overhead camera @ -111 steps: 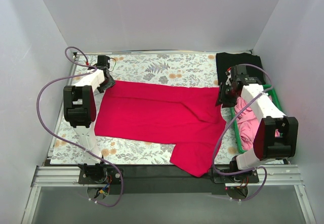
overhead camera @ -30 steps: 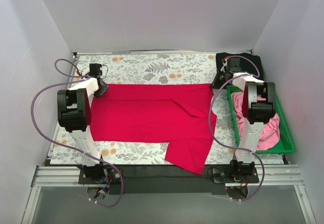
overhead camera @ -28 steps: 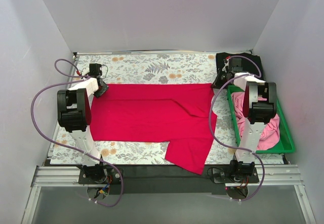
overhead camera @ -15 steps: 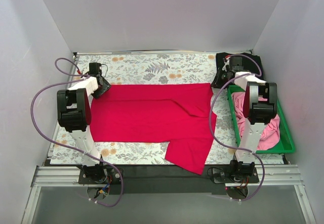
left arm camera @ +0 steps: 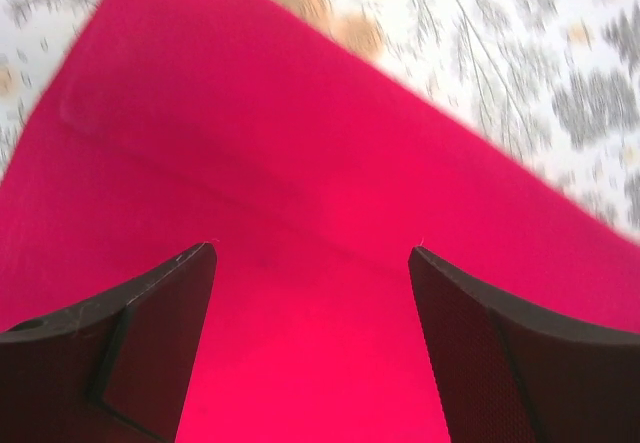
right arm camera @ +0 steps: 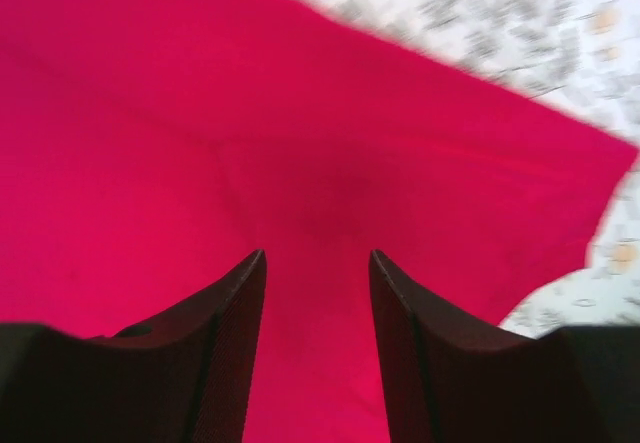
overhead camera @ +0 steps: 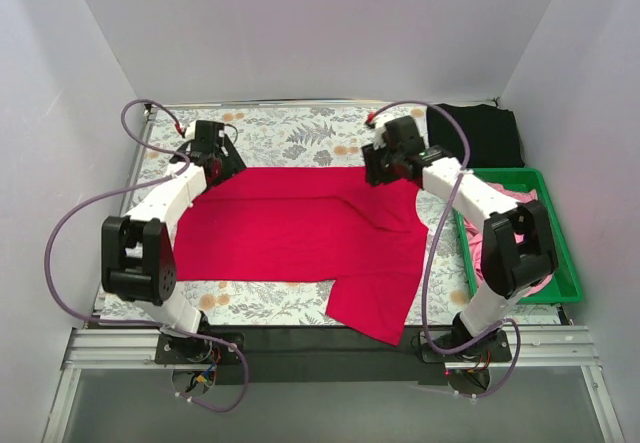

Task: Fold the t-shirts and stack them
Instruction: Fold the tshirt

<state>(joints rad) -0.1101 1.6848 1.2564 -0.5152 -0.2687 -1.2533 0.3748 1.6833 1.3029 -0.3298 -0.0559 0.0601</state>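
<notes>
A crimson red t-shirt [overhead camera: 300, 228] lies spread flat on the floral tablecloth [overhead camera: 300, 131], with a flap hanging over the near edge. My left gripper [overhead camera: 224, 156] hovers open above the shirt's far left edge. In the left wrist view the red cloth [left arm camera: 310, 163] fills the space under the spread fingers of that gripper [left arm camera: 312, 253], which hold nothing. My right gripper [overhead camera: 381, 168] is open over the shirt's far right part. In the right wrist view its jaws [right arm camera: 317, 255] stand apart above the red cloth [right arm camera: 300, 133]. A black t-shirt [overhead camera: 478, 133] lies folded at the far right. Pink t-shirts [overhead camera: 478, 246] sit in the bin.
A green plastic bin [overhead camera: 500, 173] stands at the right side of the table, partly covered by my right arm. White walls close in the left, far and right sides. Purple cables loop off both arms.
Both grippers have opened and let go of the red shirt's far edge. Both arms swung inward from the shirt's far corners, the right one farther. The shirt lies still.
</notes>
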